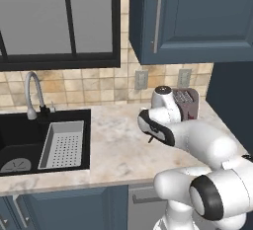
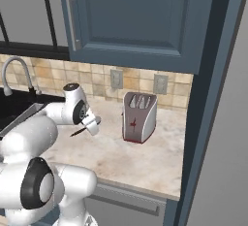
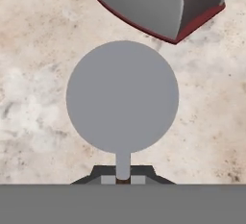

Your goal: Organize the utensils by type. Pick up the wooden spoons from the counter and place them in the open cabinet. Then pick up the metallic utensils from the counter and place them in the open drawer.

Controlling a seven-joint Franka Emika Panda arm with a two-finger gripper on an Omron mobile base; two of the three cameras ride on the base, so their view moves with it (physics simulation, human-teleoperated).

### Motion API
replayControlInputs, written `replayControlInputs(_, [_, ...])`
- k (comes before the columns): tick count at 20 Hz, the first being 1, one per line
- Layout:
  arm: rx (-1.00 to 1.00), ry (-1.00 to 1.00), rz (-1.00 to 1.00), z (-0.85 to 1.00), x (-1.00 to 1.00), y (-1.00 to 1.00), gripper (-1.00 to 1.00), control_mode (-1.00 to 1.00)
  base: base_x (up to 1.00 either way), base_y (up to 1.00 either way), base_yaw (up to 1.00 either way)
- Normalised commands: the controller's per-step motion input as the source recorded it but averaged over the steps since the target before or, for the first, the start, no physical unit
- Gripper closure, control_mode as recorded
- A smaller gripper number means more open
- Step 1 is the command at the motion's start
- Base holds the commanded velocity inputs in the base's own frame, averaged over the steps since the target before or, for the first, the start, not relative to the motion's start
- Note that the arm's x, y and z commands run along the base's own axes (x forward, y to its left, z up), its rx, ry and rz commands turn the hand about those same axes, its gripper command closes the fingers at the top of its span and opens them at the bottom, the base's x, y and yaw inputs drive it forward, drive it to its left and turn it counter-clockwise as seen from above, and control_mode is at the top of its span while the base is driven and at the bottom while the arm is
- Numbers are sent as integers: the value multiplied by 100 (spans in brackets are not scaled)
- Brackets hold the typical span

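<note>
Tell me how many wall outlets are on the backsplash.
2. One outlet sits on the tile under the blue cabinet; the other outlet is behind the toaster. More may be hidden.

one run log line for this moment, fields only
gripper: shut on short dark-handled utensil with round silver head | above beige marbled counter | beside silver-and-red toaster | drawer placement not yet done

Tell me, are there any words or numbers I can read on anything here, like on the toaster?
No words or numbers can be read in these pictures.
The toaster carries a small red mark on its side, too small to read as a letter or sign.
The round silver utensil held in the gripper is blank.
The wall outlets and the cabinet carry no labels.
</note>
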Motion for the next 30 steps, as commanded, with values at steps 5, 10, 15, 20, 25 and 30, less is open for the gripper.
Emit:
replayControlInputs(5, [0,0,6,68,-49,11,100,-100,0,0,0])
replayControlInputs(10, [0,0,13,58,-54,4,100,-100,0,0,0])
replayControlInputs(15, [0,0,17,44,-58,0,100,-100,0,0,0])
replayControlInputs(20, [0,0,13,41,-55,3,100,-100,0,0,0])
replayControlInputs(25, [0,11,1,34,-37,18,100,-100,0,0,0])
replayControlInputs(30, [0,12,0,32,-37,6,100,-100,0,0,0])
